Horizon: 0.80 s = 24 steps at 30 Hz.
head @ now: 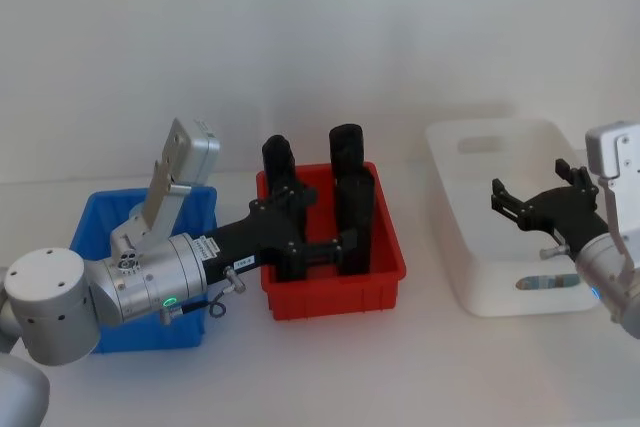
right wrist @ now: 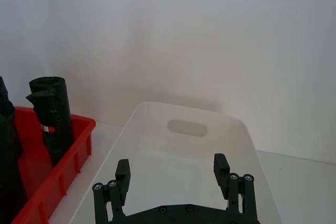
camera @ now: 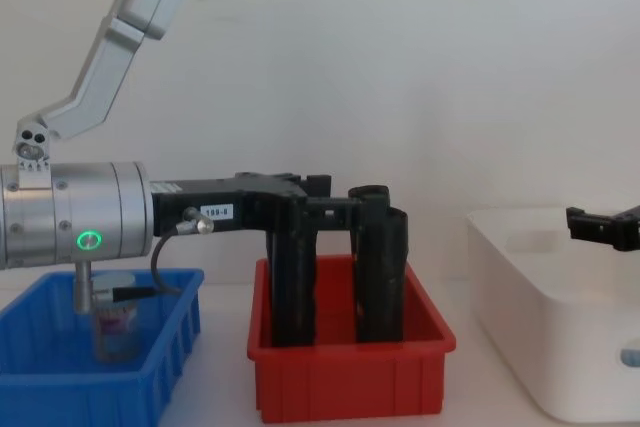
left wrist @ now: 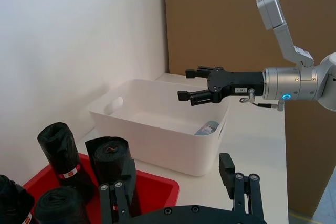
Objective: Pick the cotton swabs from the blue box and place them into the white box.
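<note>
One small clear plastic jar of cotton swabs (camera: 115, 322) stands upright inside the low blue ribbed plastic box (head: 100, 232), which sits toward the left edge of the white worktop (head: 330, 377). A second swab jar (left wrist: 207, 128) lies on its side on the floor of the large smooth white plastic box (head: 470, 277), toward that box's near side. The white box stands toward the worktop's right edge.

Between the two boxes, at mid-worktop, is a red ribbed plastic bin (head: 330, 297). It holds several tall black upright rolls (head: 347, 172).

The left arm reaches across the blue box. Its left claw (head: 325, 219) hangs over the red bin, about level with the tops of the rolls. The fingers (left wrist: 233, 182) of this claw are spread apart and hold nothing.

The right claw (head: 530, 195) hovers above the white box, over the open interior and clear of the rim. Its fingers (right wrist: 230, 174) are also spread wide and empty. The jar below it lies apart from the claw.
</note>
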Each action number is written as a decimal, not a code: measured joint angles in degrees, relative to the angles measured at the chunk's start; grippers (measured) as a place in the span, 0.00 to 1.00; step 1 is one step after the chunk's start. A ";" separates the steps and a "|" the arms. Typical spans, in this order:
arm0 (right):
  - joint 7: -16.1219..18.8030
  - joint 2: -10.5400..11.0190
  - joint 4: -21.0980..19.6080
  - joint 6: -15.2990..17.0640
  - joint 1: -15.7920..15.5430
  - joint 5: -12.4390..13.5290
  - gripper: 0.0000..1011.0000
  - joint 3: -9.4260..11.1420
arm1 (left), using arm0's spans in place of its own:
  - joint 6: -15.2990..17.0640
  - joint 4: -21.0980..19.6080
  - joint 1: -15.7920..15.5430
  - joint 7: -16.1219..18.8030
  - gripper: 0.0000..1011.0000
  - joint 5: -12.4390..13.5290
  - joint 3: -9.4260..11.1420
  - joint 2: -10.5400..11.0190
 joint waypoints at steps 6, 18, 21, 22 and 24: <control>-0.03 0.18 -0.97 -0.02 -0.72 0.34 0.99 -0.03 | -0.02 -0.54 0.42 1.16 0.99 0.19 0.11 0.07; -0.38 1.73 -8.76 -0.26 -6.79 3.04 0.99 -0.64 | -0.67 -4.43 3.33 9.11 0.99 1.84 1.08 0.67; -0.47 2.13 -10.84 -0.32 -8.43 3.80 0.99 -0.77 | -0.86 -5.61 4.18 11.49 0.99 2.35 1.35 0.84; -0.47 2.13 -10.84 -0.32 -8.43 3.80 0.99 -0.77 | -0.89 -5.84 4.34 11.98 0.99 2.45 1.41 0.87; -0.55 2.45 -12.49 -0.36 -9.72 4.36 0.99 -0.90 | -0.98 -6.39 4.77 13.10 0.99 2.70 1.55 0.96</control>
